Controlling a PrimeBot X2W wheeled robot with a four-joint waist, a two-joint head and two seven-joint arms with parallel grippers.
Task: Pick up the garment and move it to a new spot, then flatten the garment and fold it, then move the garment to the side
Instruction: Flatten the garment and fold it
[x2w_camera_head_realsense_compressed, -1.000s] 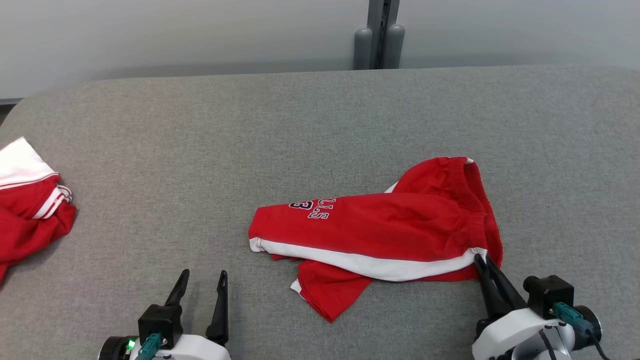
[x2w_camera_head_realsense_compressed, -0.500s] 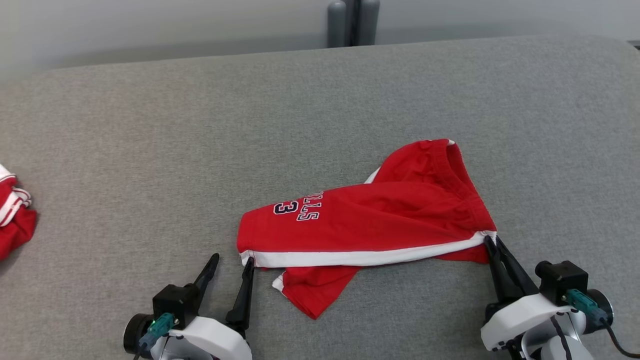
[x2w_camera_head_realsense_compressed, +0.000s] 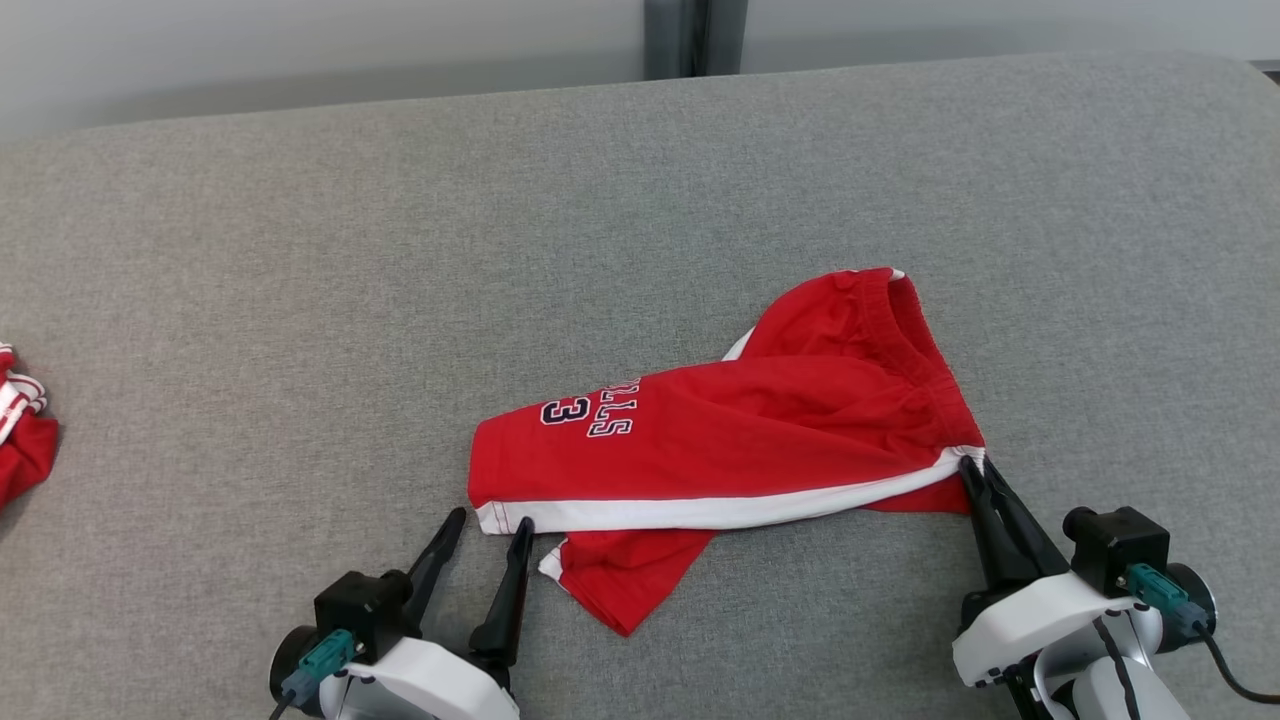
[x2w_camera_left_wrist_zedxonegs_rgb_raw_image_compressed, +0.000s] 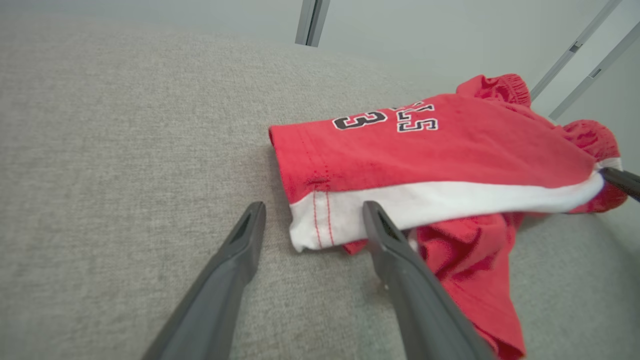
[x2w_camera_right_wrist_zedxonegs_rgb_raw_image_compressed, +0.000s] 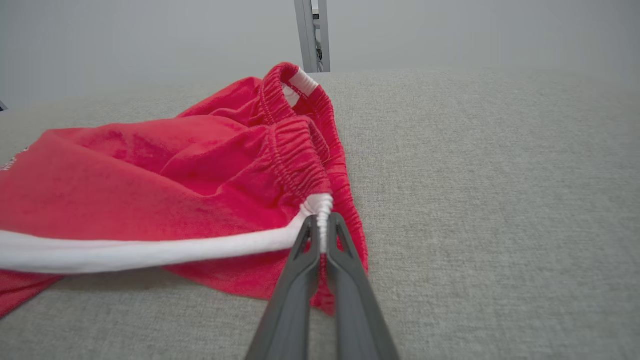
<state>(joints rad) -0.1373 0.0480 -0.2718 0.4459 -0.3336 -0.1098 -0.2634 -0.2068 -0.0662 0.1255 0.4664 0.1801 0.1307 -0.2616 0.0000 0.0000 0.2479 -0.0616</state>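
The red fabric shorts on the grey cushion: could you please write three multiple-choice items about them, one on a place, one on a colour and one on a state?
1. Where does the right gripper hold the red fabric shorts?
A. at the printed number
B. at the white end of the elastic waistband
C. at the lower leg hem

2. What colour is the side stripe?
A. blue
B. white
C. yellow

3. How do the fingers of the left gripper stand?
A. shut on the shorts
B. shut on nothing
C. open, around the white hem corner

Answers:
1 B, its fingers pinch the gathered white end.
2 B, a white band runs along the red leg.
3 C, a wide gap between the fingers holds the corner.
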